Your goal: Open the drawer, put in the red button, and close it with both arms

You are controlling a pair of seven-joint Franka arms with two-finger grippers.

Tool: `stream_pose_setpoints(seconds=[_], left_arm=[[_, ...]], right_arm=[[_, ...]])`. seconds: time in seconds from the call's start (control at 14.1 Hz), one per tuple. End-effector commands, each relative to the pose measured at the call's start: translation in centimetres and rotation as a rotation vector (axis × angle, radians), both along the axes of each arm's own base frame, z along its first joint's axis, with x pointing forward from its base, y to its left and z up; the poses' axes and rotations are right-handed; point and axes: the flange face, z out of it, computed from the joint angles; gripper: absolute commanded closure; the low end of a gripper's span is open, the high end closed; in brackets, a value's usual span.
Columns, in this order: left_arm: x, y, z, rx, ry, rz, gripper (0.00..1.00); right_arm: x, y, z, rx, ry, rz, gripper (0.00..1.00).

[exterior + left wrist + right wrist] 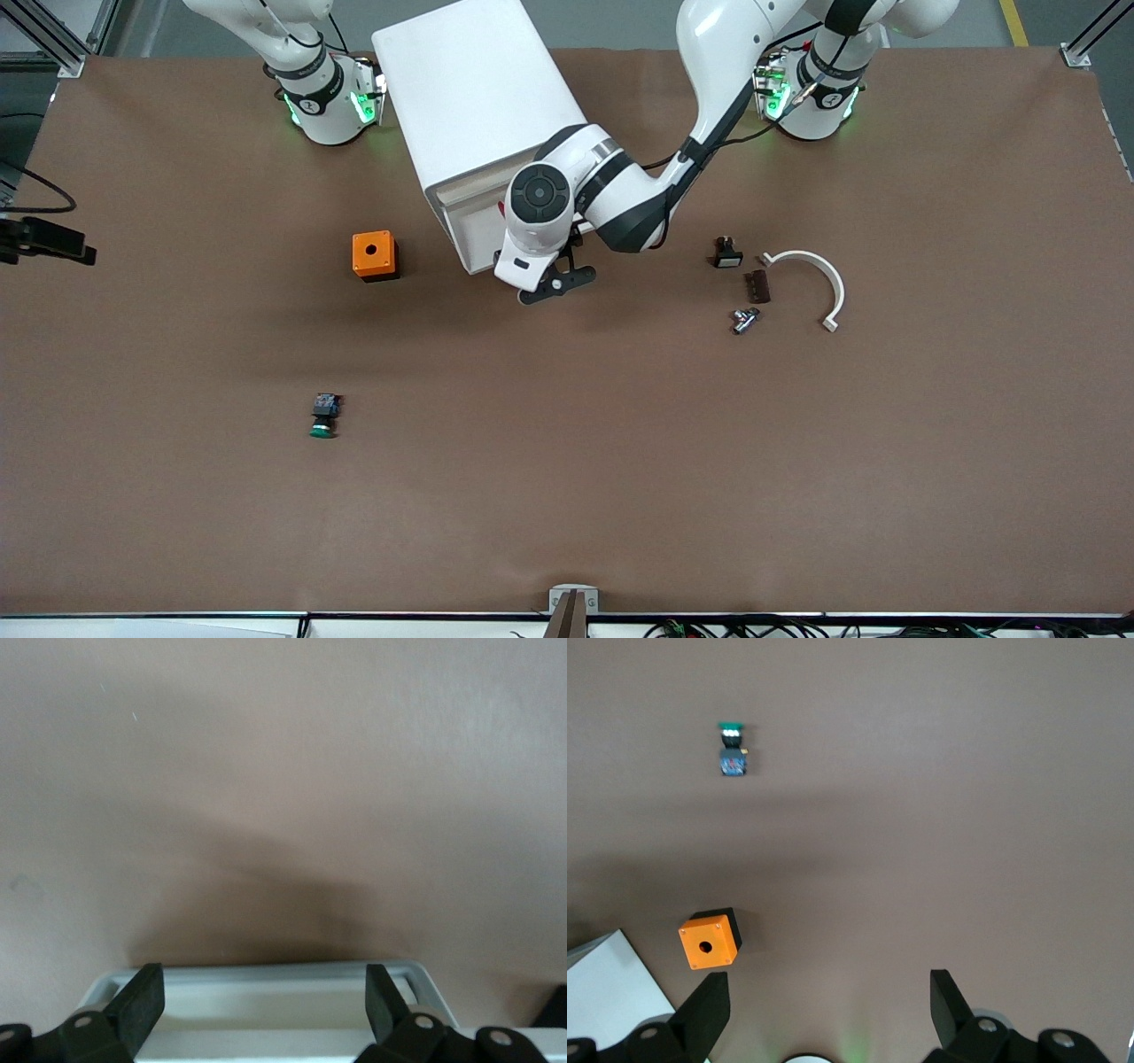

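Note:
The white drawer cabinet (478, 106) stands between the two arm bases, its drawer front (461, 226) facing the front camera. My left gripper (554, 282) is at that front, open and empty. In the left wrist view the left gripper (266, 1001) has its fingers on either side of the drawer's white front rim (266, 974). A black piece (727, 253) lies on the table toward the left arm's end. My right gripper (828, 1010) is open and empty, high over the table by its base, and shows at the left edge of the front view.
An orange box with a hole (375, 255) (709, 941) sits beside the cabinet. A green-capped button (324, 415) (732, 753) lies nearer the front camera. A brown piece (757, 286), a metal fitting (745, 319) and a white curved clip (815, 279) lie by the black piece.

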Motion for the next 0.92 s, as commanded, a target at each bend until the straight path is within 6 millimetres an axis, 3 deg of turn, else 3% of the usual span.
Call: stream_pose_setpoints(seconds=[0.0, 0.35, 0.57, 0.85], left_arm=[[-1.5, -1.2, 0.8, -0.028, 0.021, 0.002, 0.0], [-3.9, -2.9, 0.8, -0.059, 0.07, -0.004, 0.0], [-4.7, -3.4, 0.7, -0.074, 0.1, 0.005, 0.0], [-5.9, -4.2, 0.5, -0.082, 0.121, 0.001, 0.0]], right_arm=[[-0.5, 0.2, 3.3, -0.008, -0.042, 0.009, 0.0], [-2.6, 0.3, 4.3, 0.034, 0.013, -0.01, 0.0], [-4.2, 1.0, 5.9, 0.094, -0.004, -0.002, 0.0], [-4.0, 0.9, 4.4, 0.096, 0.025, -0.01, 0.0]])
